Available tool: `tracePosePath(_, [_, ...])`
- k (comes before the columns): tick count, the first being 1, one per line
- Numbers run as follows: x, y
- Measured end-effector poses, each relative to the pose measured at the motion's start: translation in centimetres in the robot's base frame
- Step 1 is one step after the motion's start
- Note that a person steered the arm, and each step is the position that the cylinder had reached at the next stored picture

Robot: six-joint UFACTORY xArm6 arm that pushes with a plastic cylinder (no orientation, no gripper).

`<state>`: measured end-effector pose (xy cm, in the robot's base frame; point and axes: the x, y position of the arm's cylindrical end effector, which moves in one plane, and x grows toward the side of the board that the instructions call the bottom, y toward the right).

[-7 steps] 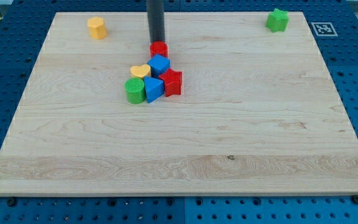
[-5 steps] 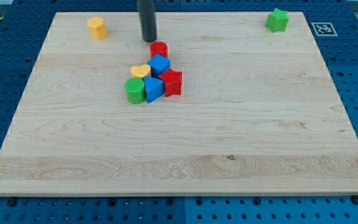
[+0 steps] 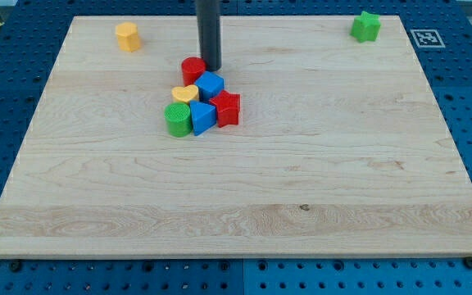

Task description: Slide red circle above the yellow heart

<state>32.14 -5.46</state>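
The red circle (image 3: 192,70) sits just above the yellow heart (image 3: 185,93), touching it, in the cluster left of the board's centre. My tip (image 3: 211,66) rests against the red circle's right side, just above the blue block (image 3: 211,85). The dark rod rises from there to the view's top edge.
The cluster also holds a green cylinder (image 3: 178,120), a second blue block (image 3: 202,117) and a red star (image 3: 227,108). A yellow block (image 3: 127,37) stands near the top left of the wooden board (image 3: 301,180). A green star (image 3: 365,27) stands at the top right.
The red circle has slid left and now sits above the yellow heart. My tip swung out to the left, then came back right to the circle's right side.
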Motion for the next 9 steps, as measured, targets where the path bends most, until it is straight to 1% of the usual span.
tracePosePath(1, [-0.1, -0.5])
tracePosePath(2, [-0.7, -3.6])
tracePosePath(3, [-0.8, -5.2])
tracePosePath(5, [0.0, -5.3])
tracePosePath(6, [-2.5, -5.3])
tracePosePath(7, [-4.3, -3.7])
tracePosePath(8, [-4.7, -2.9])
tracePosePath(9, [-3.8, -1.8])
